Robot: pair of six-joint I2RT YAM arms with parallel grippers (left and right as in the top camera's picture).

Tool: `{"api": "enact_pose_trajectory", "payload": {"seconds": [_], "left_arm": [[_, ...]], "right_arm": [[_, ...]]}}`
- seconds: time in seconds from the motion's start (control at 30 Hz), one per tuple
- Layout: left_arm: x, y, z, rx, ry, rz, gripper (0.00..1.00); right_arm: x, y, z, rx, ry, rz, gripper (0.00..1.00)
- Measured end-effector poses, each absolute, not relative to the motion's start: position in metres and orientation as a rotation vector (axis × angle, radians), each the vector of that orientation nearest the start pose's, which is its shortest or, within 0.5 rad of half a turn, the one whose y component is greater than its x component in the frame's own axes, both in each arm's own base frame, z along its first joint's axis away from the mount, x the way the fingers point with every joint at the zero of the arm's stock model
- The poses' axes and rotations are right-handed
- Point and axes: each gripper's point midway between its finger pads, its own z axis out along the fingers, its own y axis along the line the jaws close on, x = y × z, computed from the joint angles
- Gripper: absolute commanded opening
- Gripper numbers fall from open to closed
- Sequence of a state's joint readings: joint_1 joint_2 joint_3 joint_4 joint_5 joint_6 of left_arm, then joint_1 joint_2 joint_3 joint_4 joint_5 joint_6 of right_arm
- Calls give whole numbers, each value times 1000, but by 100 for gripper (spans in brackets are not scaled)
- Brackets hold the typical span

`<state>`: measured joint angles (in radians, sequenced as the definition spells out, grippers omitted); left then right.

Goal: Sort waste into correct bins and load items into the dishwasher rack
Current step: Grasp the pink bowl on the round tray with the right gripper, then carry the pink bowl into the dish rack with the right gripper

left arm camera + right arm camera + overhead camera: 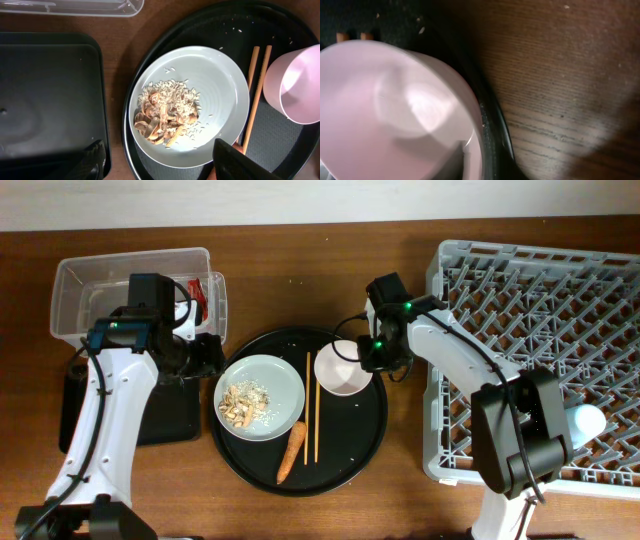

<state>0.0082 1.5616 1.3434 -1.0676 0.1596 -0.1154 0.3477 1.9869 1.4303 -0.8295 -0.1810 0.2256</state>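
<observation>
The pale plate [280, 380] holds beige food scraps [243, 402] on the large round black tray [350, 450]. An orange carrot [291, 452] and two chopsticks [312, 405] lie beside it. My left gripper [167, 162] is open, with its fingers well above the plate's [215, 85] left edge. My right gripper [480, 160] is shut on the right rim of the pinkish bowl [385, 110], one finger inside it. The bowl [343, 370] rests on the round tray. The light-blue cup [585, 422] sits in the dishwasher rack [540, 310]. A red wrapper [200, 292] lies in the clear tub [100, 275]. No white paper shows.
The flat black rectangular tray [170, 415] lies left of the round tray, partly under my left arm. The rack fills the right side of the table. The bowl stands close to the round tray's right rim [495, 130], with bare wooden table beyond.
</observation>
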Motion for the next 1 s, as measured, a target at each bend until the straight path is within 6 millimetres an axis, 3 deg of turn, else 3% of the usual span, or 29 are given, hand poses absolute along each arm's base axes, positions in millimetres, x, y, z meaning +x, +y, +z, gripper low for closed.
{"api": "enact_pose_trajectory", "payload": {"seconds": [0.17,0.2,0.27,0.3,0.33,0.43,0.5,0.57,0.7,0.77,0.8,0.87,0.93,1.0], "left_arm": [[338,-25,149,-144,2855,-250,68],[338,-25,149,-145,2855,-250,68],[338,-25,149,-145,2855,-250,68],[338,-25,149,-145,2855,-250,68],[338,-25,149,-145,2855,-250,68],[338,-25,149,-145,2855,-250,68],[338,-25,149,-145,2855,-250,68],[338,-25,149,-144,2855,-251,68],[338,-25,149,-145,2855,-251,68],[337,-25,149,-145,2859,-250,68],[336,-25,149,-145,2862,-251,68],[335,-25,148,-146,2866,-251,68],[335,-25,148,-147,2866,-250,68],[335,-25,148,-147,2868,-251,68]], "right_arm": [[366,156,44,-176,3056,285,4],[369,149,52,-157,3055,262,4],[393,116,105,-95,2948,149,4],[403,97,136,-59,2874,85,4],[415,68,181,1,2751,-6,4],[414,-6,242,196,2573,-236,4],[407,-62,253,335,2518,-465,4],[388,-137,270,565,2401,-808,4],[357,-215,302,903,2090,-1232,4],[345,-247,307,1021,1964,-1384,4],[339,-271,296,1084,1929,-1478,4],[341,-287,286,1126,1897,-1515,4],[341,-306,254,1146,1946,-1584,4],[348,-313,226,1132,2000,-1619,4]]}}
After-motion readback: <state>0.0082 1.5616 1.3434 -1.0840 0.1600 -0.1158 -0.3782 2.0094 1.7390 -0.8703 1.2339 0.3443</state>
